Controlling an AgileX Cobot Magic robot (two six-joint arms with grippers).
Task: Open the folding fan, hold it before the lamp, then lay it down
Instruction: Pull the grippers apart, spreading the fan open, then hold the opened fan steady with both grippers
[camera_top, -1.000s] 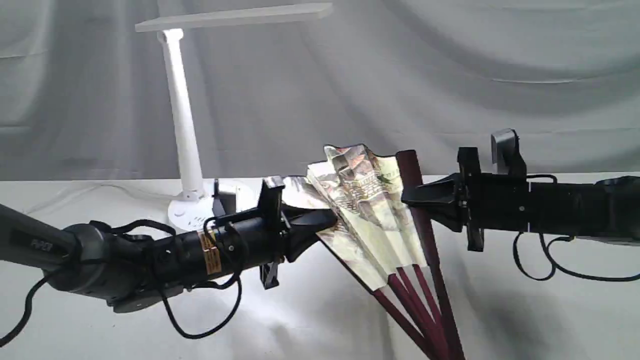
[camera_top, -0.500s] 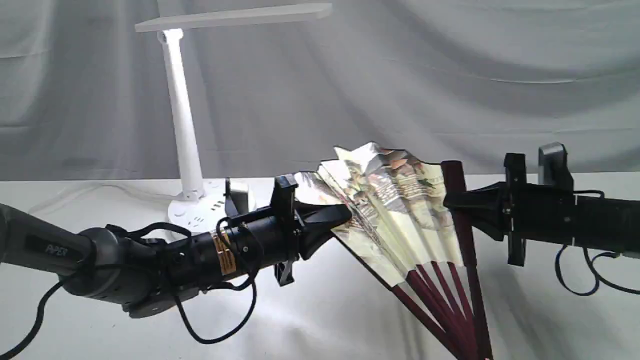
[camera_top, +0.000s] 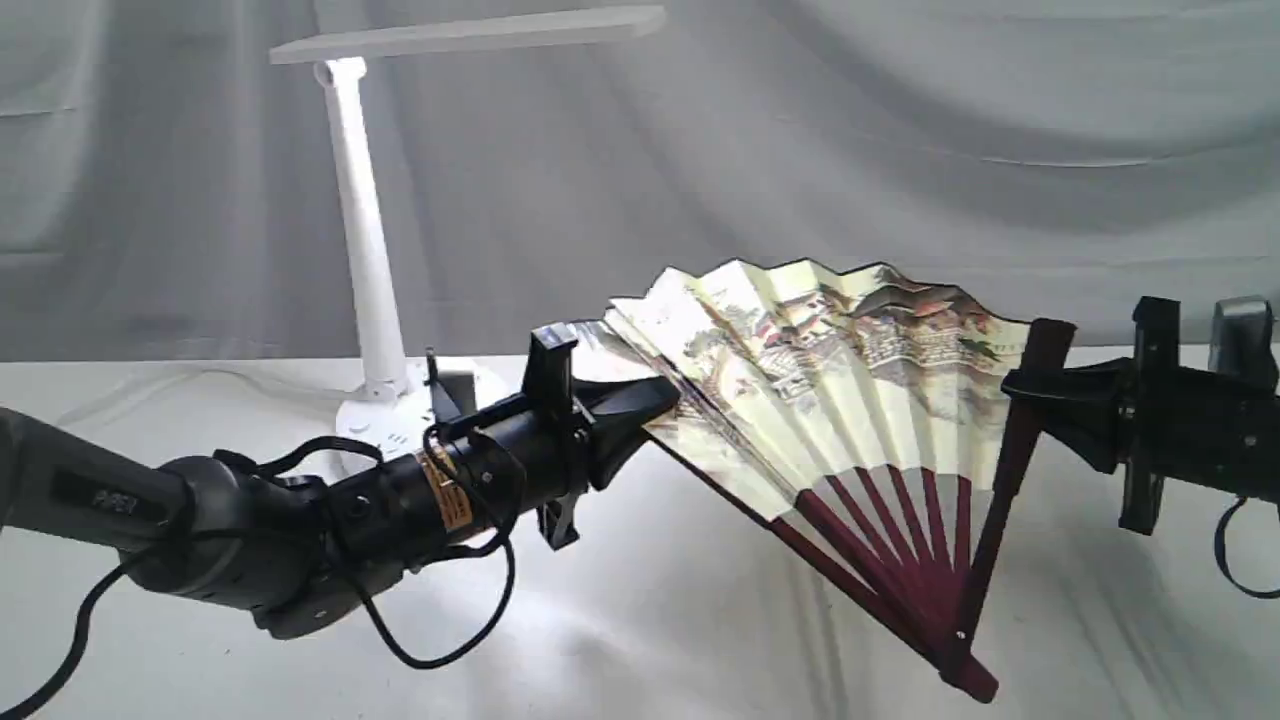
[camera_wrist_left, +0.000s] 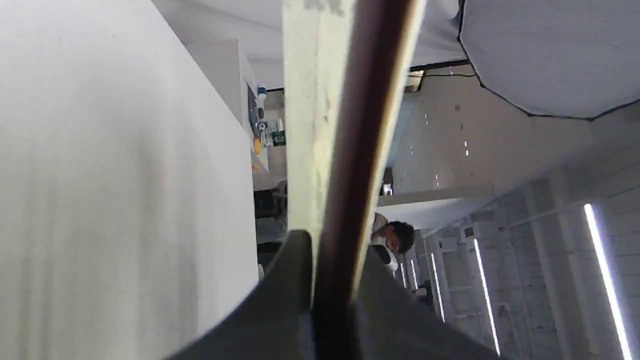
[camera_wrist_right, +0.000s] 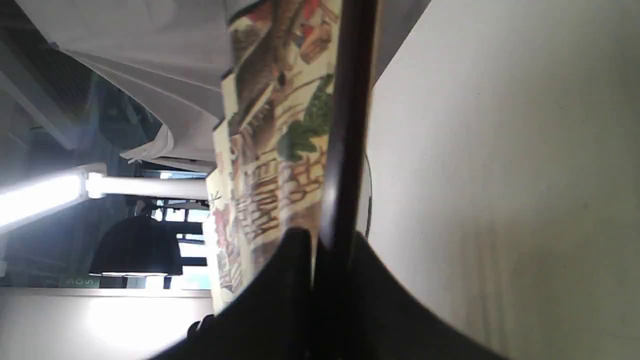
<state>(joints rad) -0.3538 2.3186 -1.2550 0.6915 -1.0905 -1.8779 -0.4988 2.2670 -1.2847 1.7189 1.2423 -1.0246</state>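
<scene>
Cream pleated paper folding fan (camera_top: 850, 370), maroon ribs, spread open; left gripper (camera_top: 665, 400), right gripper (camera_top: 1015, 385) each clamped on opposite fan edge; white plastic desk lamp (camera_top: 365, 250) behind.

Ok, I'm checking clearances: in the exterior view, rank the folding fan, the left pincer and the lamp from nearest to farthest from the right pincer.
1. The folding fan: one guard clamped in the right pincer.
2. The left pincer: across the spread fan, gripping its other guard.
3. The lamp: far left, beyond the left pincer.
</scene>
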